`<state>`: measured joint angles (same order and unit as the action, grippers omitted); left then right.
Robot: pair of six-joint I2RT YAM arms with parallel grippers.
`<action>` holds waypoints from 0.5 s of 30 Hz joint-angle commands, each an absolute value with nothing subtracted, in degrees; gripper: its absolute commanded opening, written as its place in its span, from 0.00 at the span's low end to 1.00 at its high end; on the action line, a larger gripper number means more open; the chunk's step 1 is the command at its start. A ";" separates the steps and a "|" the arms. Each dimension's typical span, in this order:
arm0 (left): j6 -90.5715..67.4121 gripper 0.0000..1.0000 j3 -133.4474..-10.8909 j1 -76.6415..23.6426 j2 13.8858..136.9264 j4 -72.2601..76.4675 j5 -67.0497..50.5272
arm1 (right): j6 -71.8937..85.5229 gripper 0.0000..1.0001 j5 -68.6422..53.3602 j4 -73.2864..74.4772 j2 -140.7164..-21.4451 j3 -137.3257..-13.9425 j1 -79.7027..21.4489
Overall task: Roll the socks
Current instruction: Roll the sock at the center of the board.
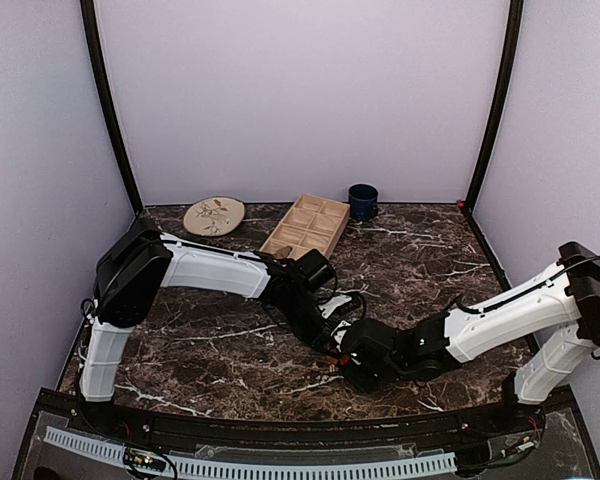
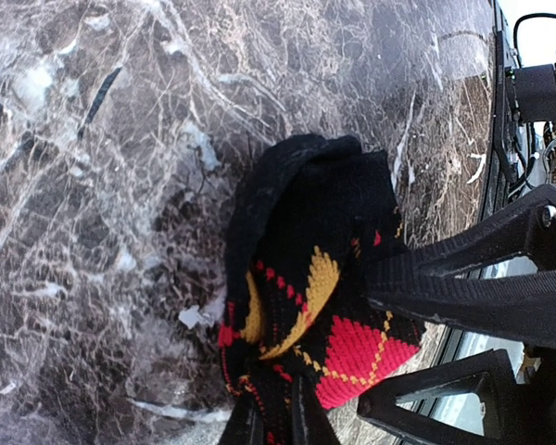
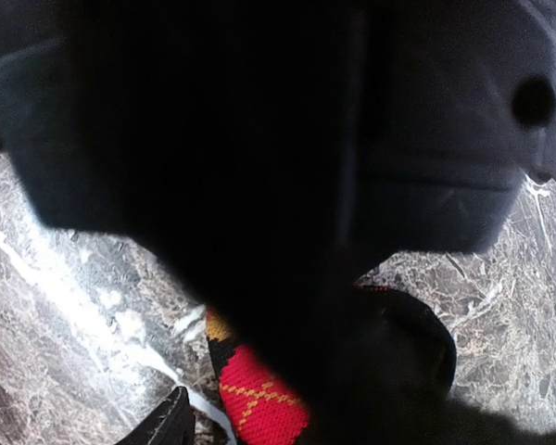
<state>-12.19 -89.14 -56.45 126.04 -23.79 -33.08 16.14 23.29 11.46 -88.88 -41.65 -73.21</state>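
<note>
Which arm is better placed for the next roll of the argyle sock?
Probably left. The left gripper is shut on the bunched argyle sock; the right gripper sits beside it, its wrist view mostly blocked, no grip visible.

Dark brown marble tabletop [image 1: 220, 340] veined in white. Along its far edge, a round beige plate [image 1: 214, 215] with a speckled pattern, just right of it a pale wooden tray [image 1: 306, 227] split into compartments, then a dark blue cup [image 1: 362, 201]. Behind, plain lilac walls [image 1: 300, 90].
</note>
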 commanded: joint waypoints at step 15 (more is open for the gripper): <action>-10.36 0.00 -88.60 -55.91 128.17 -29.33 -32.43 | 23.66 0.55 23.79 13.77 -94.25 -41.17 -70.15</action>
<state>-12.14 -89.17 -55.40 126.69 -23.77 -34.96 19.16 23.62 8.58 -91.74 -42.09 -72.14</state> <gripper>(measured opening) 0.101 0.570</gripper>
